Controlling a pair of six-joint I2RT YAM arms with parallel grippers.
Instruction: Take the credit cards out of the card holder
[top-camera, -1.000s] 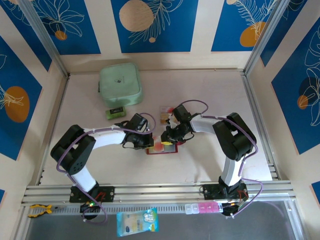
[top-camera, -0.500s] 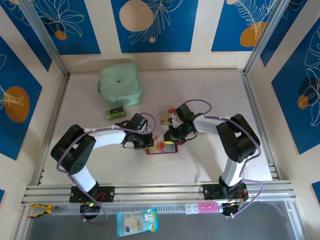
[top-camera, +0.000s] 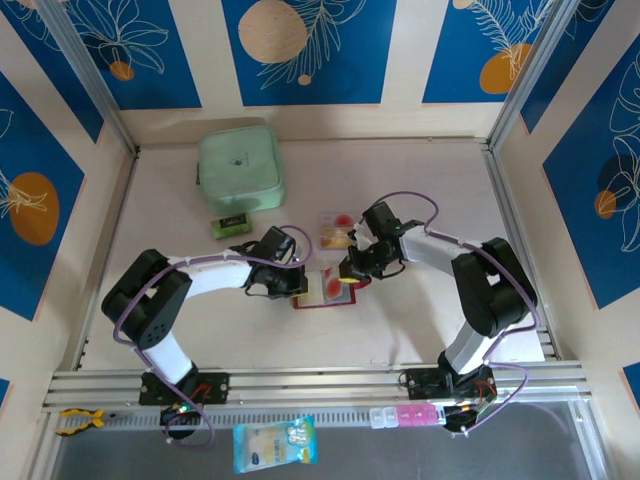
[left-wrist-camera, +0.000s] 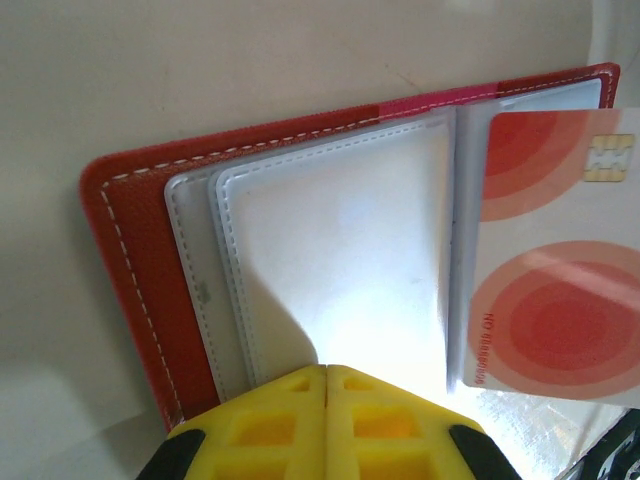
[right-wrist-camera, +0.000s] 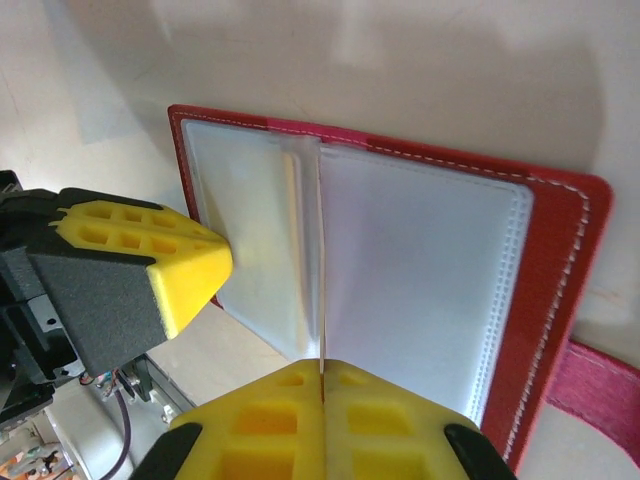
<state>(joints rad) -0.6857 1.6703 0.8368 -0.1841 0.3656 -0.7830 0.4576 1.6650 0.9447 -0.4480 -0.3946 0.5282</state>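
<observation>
Pale tabletop (top-camera: 420, 330): the card holder (left-wrist-camera: 140, 260) is pinned by the closed left gripper (left-wrist-camera: 325, 375); at 3 o'clock, the thin, stiff, probably slick credit card (left-wrist-camera: 550, 290) is clamped by the right gripper (right-wrist-camera: 322, 368).

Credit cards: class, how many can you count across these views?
3. A red-circled card is out of the holder, pinched by the right gripper. A tan card and a whitish card seem to lie together on the table beyond it. Sleeves may hide more.
</observation>
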